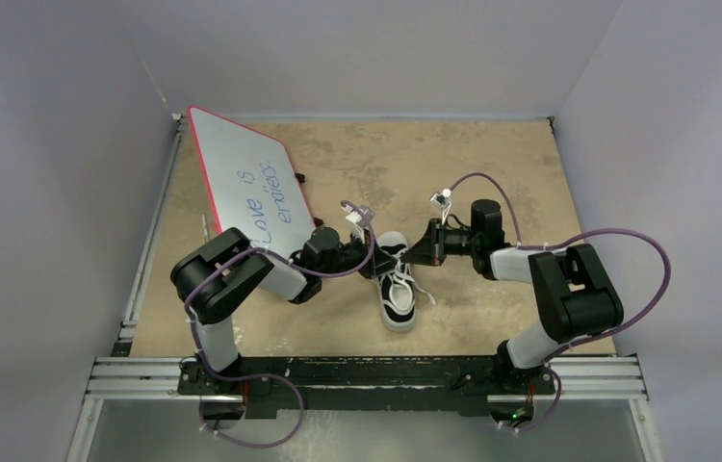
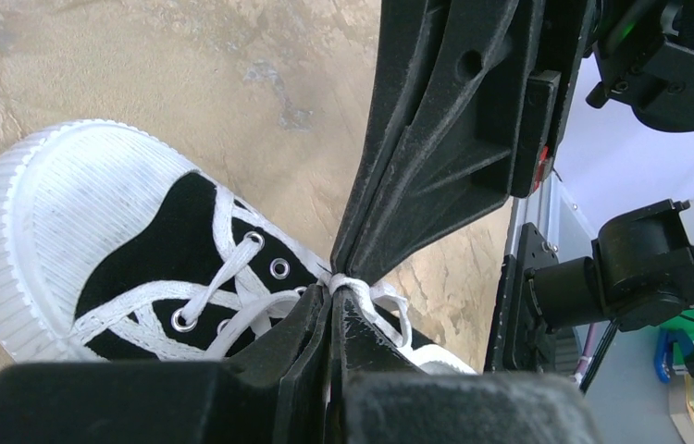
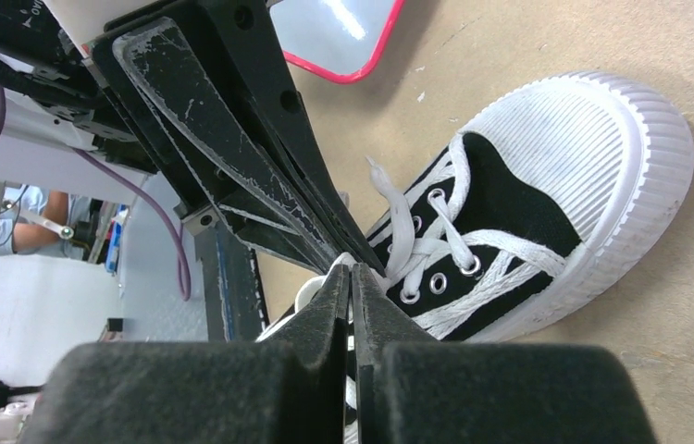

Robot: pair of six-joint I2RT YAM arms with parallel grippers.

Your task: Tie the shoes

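A small black sneaker [image 1: 398,294] with white toe cap, sole and laces lies mid-table, toe toward the back. It shows in the left wrist view [image 2: 75,213] and the right wrist view [image 3: 565,157]. My left gripper [image 1: 373,265] and right gripper [image 1: 415,255] meet tip to tip over the top eyelets. The left gripper [image 2: 332,289] is shut on a bunched white lace [image 2: 354,283]. The right gripper [image 3: 352,270] is shut too, with white lace showing in the slit between its fingers. Loose lace ends [image 1: 425,294] trail beside the shoe.
A whiteboard [image 1: 246,183] with a red border and blue writing leans at the back left, close behind the left arm. Grey walls enclose the tan table [image 1: 492,173] on three sides. A metal rail [image 1: 367,371] runs along the near edge.
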